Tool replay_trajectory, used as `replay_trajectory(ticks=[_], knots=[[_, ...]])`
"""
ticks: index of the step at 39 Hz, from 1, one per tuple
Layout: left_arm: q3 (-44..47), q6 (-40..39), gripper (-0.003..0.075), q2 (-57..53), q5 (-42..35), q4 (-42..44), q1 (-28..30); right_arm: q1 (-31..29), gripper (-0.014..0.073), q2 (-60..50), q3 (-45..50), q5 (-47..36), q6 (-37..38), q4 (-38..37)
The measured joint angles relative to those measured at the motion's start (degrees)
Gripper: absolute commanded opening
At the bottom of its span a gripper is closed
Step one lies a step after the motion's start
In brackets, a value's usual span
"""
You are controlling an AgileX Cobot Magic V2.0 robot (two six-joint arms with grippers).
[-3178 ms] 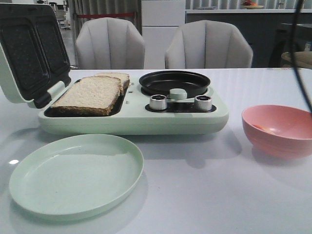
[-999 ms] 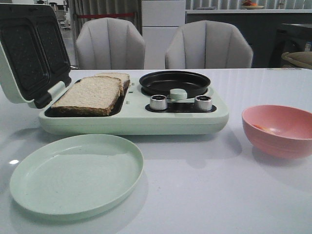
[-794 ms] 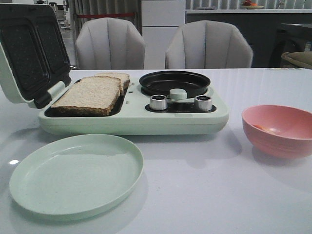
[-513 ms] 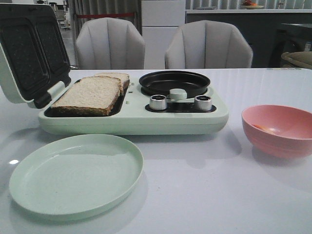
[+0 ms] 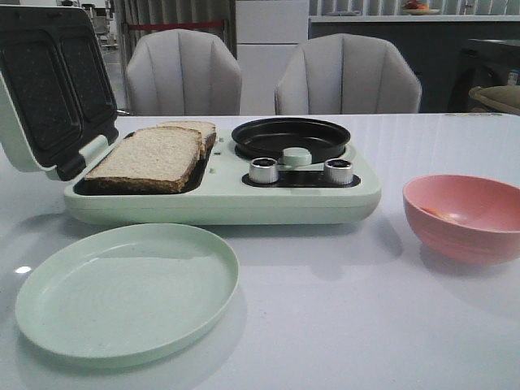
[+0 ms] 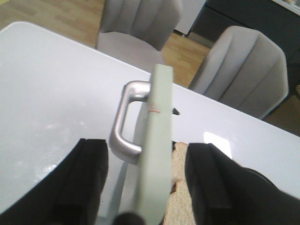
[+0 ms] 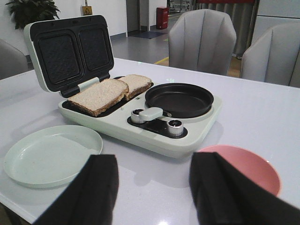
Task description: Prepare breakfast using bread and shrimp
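Two slices of bread (image 5: 150, 154) lie side by side on the lower plate of a pale green breakfast maker (image 5: 244, 203), under its raised lid (image 5: 49, 81). A small orange-pink bit, probably shrimp (image 5: 431, 213), lies in the pink bowl (image 5: 455, 244). In the left wrist view my left gripper (image 6: 145, 183) is open, its fingers apart on either side of the lid's edge (image 6: 157, 140) and silver handle (image 6: 123, 126), with bread (image 6: 180, 187) below. My right gripper (image 7: 157, 187) hangs open and holds nothing, over the table in front of the maker, with the bread (image 7: 101, 95) beyond. Neither gripper appears in the front view.
The maker's right half holds a black round pan (image 5: 290, 138) behind two silver knobs (image 5: 263, 171). A pale green plate (image 5: 122, 292) lies at the front left. Two grey chairs (image 5: 183, 73) stand behind the table's far edge.
A thin dark line that crossed the upper right of the front view 3.2 s ago has gone. The bread, plate, bowl and maker have not moved.
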Motion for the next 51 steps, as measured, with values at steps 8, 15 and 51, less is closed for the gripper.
replay_trajectory(ticks=[8,15,51], knots=[[-4.3,3.5,0.0418,9.0,2.5,-6.1,2.5,0.0,0.0456,0.0,0.0,0.0,0.0,0.0],[-8.1,4.5,0.0418,15.7,3.0,-10.2,2.6,0.0,0.0456,0.0,0.0,0.0,0.0,0.0],[-15.0,42.2,0.0289,38.7,23.9,-62.5,12.5,0.0,0.0456,0.0,0.0,0.0,0.0,0.0]])
